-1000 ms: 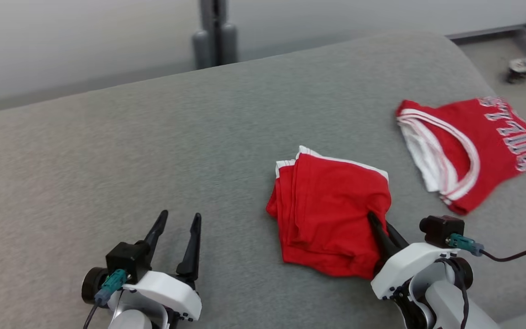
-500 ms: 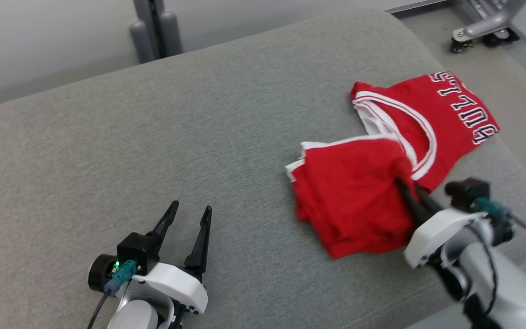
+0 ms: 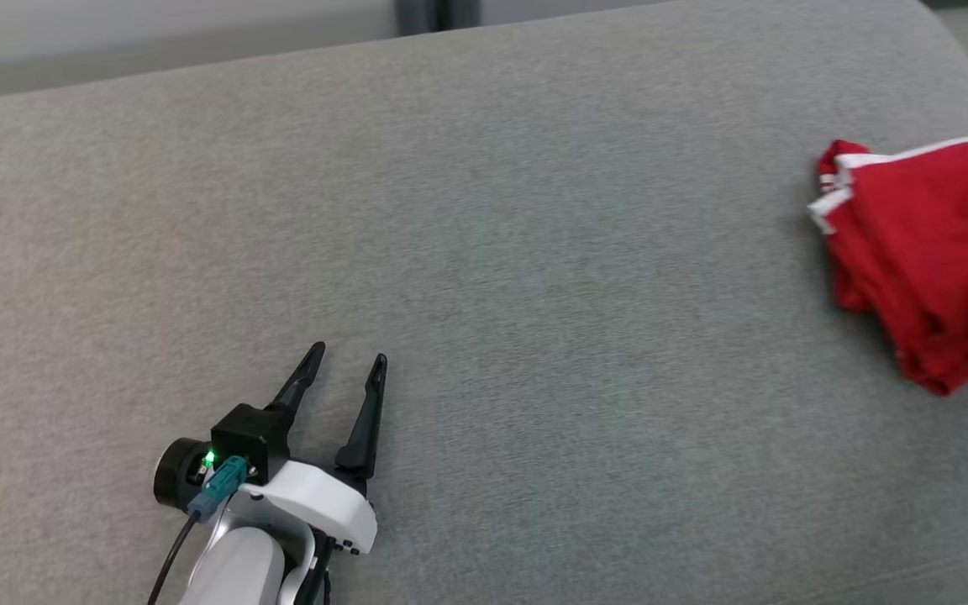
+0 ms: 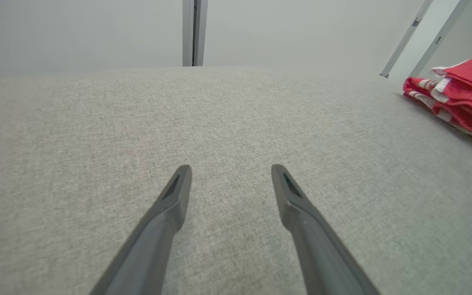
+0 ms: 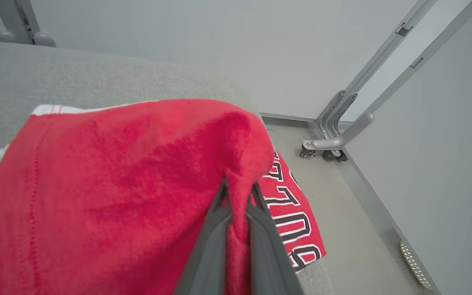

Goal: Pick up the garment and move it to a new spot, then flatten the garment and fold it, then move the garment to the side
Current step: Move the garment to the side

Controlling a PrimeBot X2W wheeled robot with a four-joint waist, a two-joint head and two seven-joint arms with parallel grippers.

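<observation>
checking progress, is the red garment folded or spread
Folded: the red garment shows stacked layers at its edge; the right gripper pinches it.

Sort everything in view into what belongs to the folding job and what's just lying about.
Job:
folded red garment
right gripper, shut on it
left gripper, open, holding nothing
grey cushion, the work surface

Lying about:
lettered red jersey
wheeled metal frame on the floor
grey post

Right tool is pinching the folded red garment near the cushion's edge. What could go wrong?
The right tool grips only a small bunch of the folded red garment; the layers could slide and undo the fold. The lettered jersey lies beneath at the rim of the grey cushion; setting down or dragging might snag it or push it onto the floor.
</observation>
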